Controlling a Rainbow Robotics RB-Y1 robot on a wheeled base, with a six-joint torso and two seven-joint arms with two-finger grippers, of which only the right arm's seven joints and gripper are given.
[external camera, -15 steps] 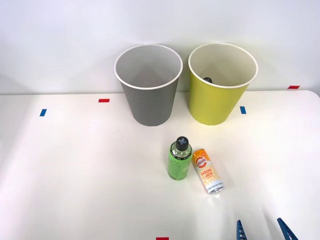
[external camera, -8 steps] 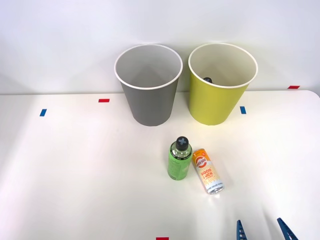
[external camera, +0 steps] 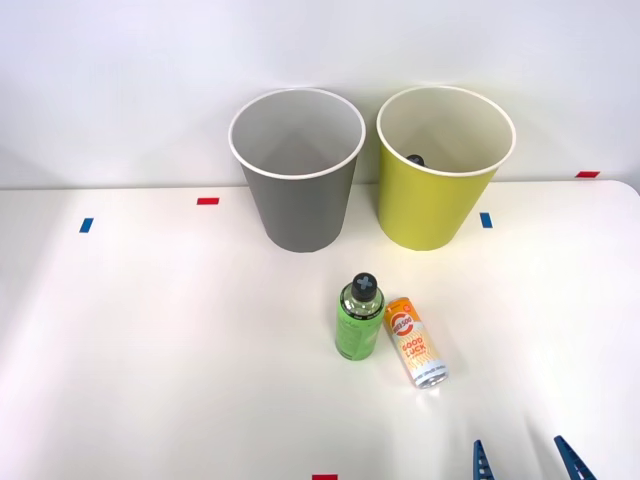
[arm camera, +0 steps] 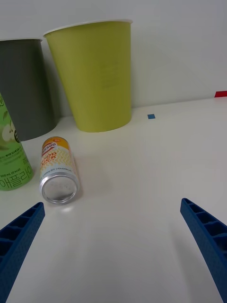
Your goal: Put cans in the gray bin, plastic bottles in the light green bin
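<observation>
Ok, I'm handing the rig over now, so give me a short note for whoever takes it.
Right gripper: open, holding nothing, low over the table near the robot.
Orange can: lying on its side on the table, beside the green bottle, which stands upright.
Gray bin: looks empty.
Light green bin: a dark cap shows inside.
Left: can into gray, bottle into light green.

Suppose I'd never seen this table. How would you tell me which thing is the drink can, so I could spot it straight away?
Start at the two tall white-rimmed buckets by the wall, the gray bin and the yellow-green bin. On the white table in front of them are two small drink containers side by side. The slim orange-yellow metal can lies on its side; its neighbour, the green plastic bottle with a dark cap, stands upright.
</observation>
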